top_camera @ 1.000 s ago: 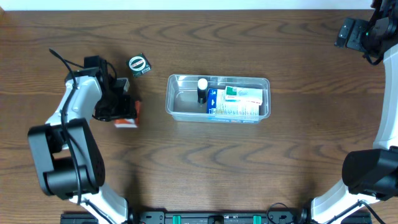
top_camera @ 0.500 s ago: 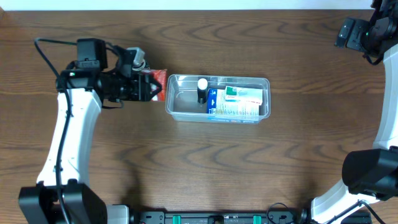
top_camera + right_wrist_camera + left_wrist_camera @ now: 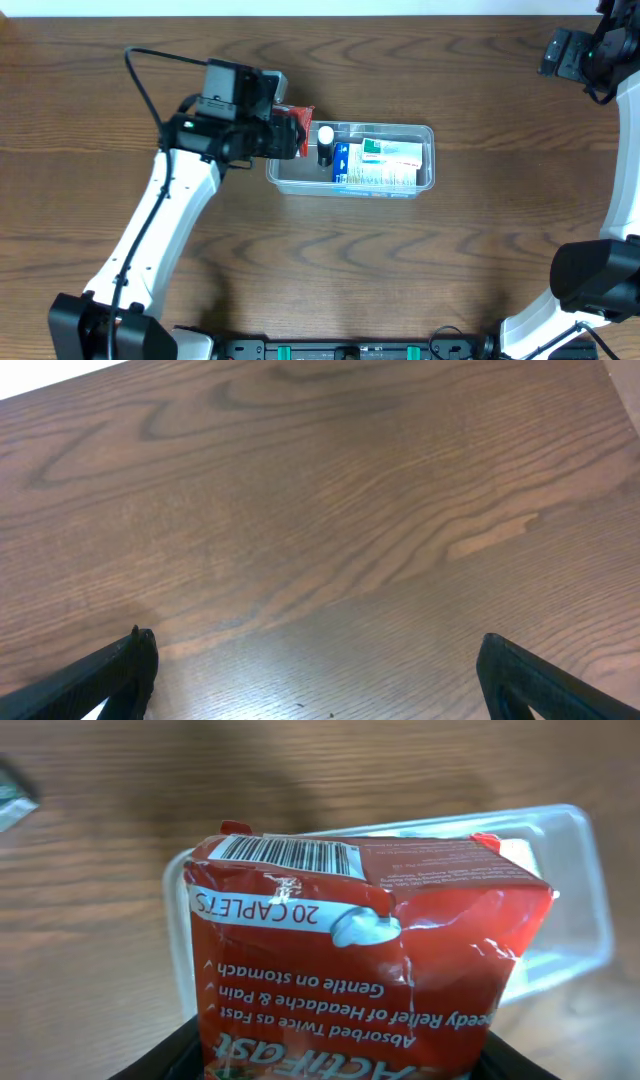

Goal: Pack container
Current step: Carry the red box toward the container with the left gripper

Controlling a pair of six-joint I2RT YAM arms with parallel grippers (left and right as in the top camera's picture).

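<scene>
The clear plastic container (image 3: 420,180) sits mid-table and holds a small bottle with a white cap (image 3: 325,140) and a blue-green-white box (image 3: 378,163). My left gripper (image 3: 296,133) is shut on a red caplet packet (image 3: 302,123) and holds it over the container's left end. In the left wrist view the red packet (image 3: 370,950) fills the frame, with the container (image 3: 575,910) behind and below it. My right gripper (image 3: 315,675) is open and empty over bare wood at the far right back corner (image 3: 560,52).
A small green-edged object (image 3: 12,800) lies on the wood at the left edge of the left wrist view. The left arm hides the table area to the left of the container in the overhead view.
My left gripper lifted the red packet from the table at the left and carried it right, to over the container's left end. The right arm has not moved.
</scene>
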